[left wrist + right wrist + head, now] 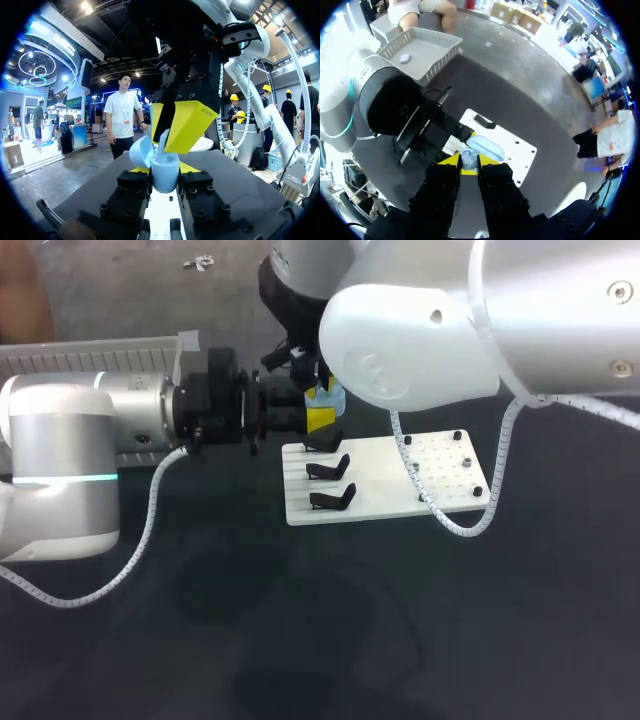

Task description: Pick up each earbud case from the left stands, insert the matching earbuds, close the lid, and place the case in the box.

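In the upper middle of the head view, the left gripper (318,420) has its fingers clamped on the pale blue earbud case (165,180). The case's lid (141,152) is swung open, and it is held above the white board (380,495) on the desk (300,620). The right gripper (169,131) hangs directly over the case, fingers pinched on an earbud (162,143) whose stem points down into it. The insertion should go best with the case held level, the stem lined up with its well, a straight descent clear of the lid, and release only once the earbud is seated.

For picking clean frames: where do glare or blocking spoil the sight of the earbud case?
Head view: the right arm covers part of the earbud case. Right wrist view: glare washes out the left arm, not the case. Left wrist view: case evenly lit.
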{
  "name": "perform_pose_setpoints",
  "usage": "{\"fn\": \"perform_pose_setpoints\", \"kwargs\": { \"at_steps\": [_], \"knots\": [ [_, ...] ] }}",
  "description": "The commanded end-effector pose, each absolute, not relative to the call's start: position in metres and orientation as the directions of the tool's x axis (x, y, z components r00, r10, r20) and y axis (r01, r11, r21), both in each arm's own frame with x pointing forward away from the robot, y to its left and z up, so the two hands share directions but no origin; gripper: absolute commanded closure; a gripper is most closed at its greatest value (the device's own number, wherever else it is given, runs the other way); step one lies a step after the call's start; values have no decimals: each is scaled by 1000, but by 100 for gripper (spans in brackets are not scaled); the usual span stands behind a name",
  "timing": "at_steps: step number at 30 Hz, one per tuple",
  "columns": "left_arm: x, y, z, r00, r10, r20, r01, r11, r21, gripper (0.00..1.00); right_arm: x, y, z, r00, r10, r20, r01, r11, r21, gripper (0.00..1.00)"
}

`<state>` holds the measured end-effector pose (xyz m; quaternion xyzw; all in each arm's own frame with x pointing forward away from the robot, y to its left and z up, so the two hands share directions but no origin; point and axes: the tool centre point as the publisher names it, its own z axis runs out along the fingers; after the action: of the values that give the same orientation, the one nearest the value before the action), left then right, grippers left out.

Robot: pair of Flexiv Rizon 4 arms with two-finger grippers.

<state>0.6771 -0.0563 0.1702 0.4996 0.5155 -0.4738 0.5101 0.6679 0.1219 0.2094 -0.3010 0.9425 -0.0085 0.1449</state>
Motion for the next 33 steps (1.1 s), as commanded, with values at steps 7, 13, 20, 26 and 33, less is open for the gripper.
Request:
{"fn": "perform_pose_setpoints", "kwargs": {
  "at_steps": [7,13,20,26,33],
  "knots": [
    [675,-57,172,23,30,-999,998,60,25,100,671,123,209,-776,-571,-268,-567,817,-99,74],
    [675,-57,172,23,30,-999,998,60,25,100,672,123,209,-775,-572,-269,-569,816,-98,72],
    [675,-57,172,23,30,-999,998,60,25,100,673,122,210,-775,-573,-268,-569,816,-100,68],
    [675,-57,172,23,30,-999,998,60,25,100,671,120,214,-777,-569,-270,-563,820,-105,69],
    [675,-57,172,23,30,-999,998,60,25,100,687,115,244,-765,-526,-372,-524,844,-115,65]
  ]
}}
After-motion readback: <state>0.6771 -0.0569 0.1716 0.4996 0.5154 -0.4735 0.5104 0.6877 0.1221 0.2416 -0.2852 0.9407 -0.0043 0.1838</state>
